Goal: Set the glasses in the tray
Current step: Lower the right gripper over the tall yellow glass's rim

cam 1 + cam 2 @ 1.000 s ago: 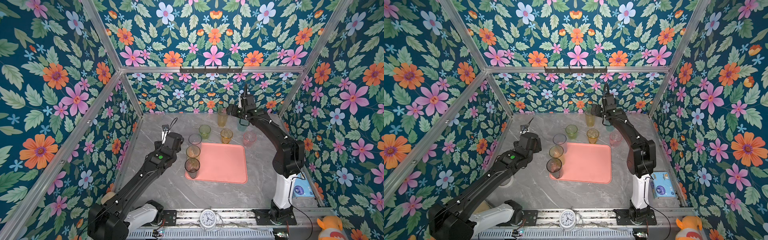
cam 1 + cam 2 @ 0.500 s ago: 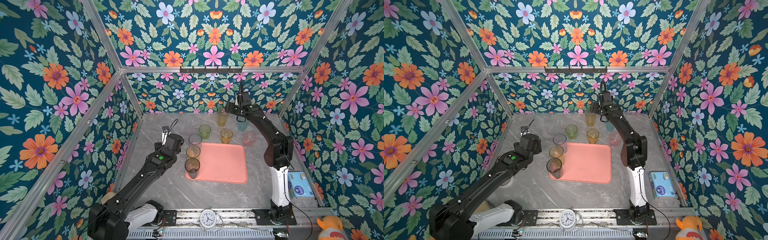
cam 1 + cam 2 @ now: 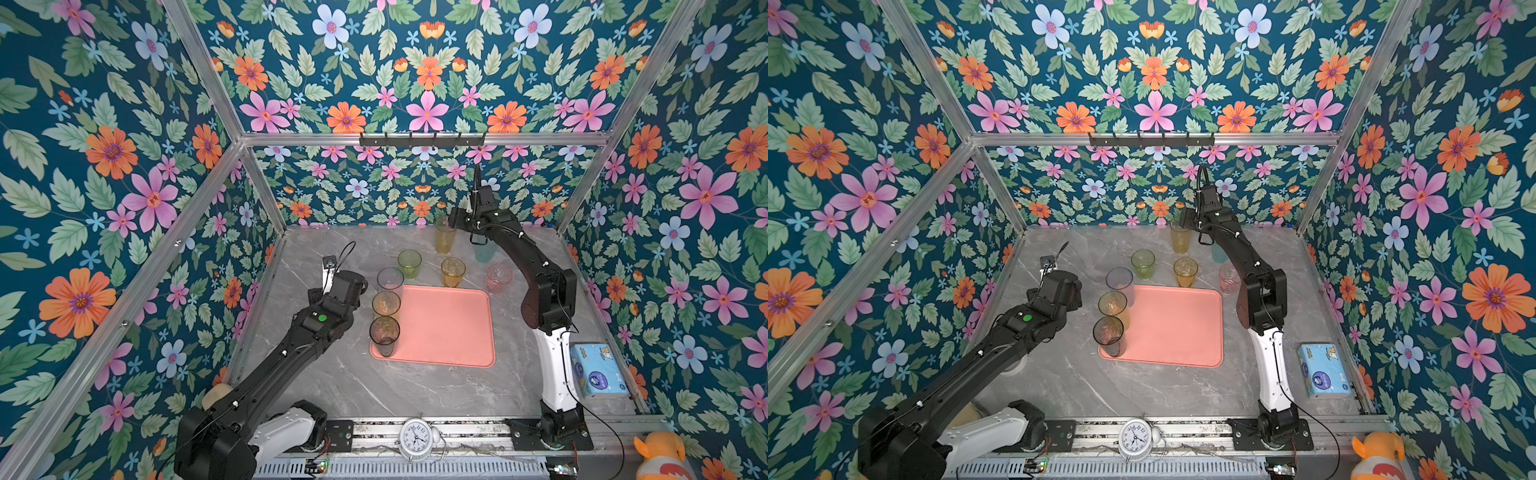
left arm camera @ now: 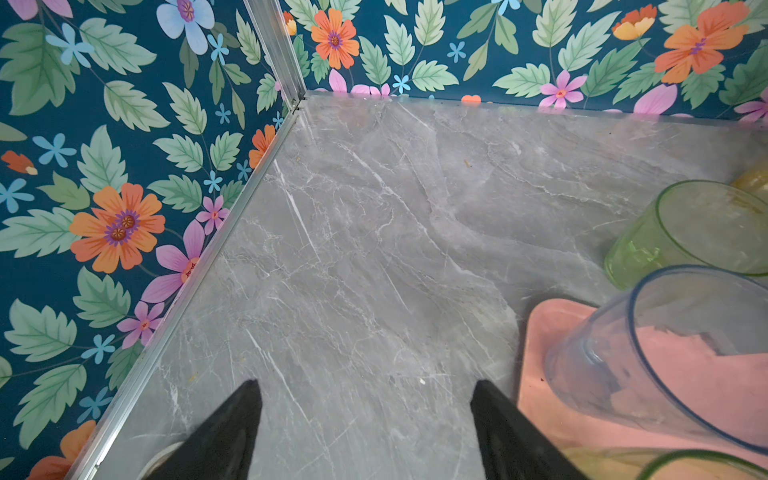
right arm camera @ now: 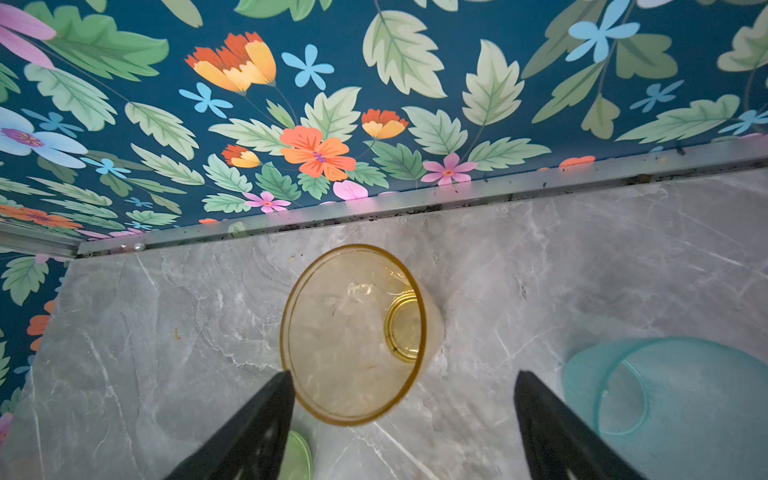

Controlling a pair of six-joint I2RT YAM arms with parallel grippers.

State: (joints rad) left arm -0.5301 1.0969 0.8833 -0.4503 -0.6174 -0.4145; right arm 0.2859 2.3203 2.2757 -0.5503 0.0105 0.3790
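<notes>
Rt arm's swung over, so right pincer [image 5: 403, 376] (jaws apart, empty; left pincer [image 4: 365, 384] same, idle) now faces tall amber glass [image 5: 353, 332] at far edge of table [image 5: 582, 270], prob. next for tray [image 3: 449, 328].

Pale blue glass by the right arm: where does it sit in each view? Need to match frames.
In a top view: the pale blue glass stands at the back, partly hidden behind the right arm.
In a top view: same spot, right of the tall amber glass.
Left wrist: not in it.
Right wrist: cut off by the picture's edge.
Shared landmark: the tall amber glass, its neighbour in all three.
</notes>
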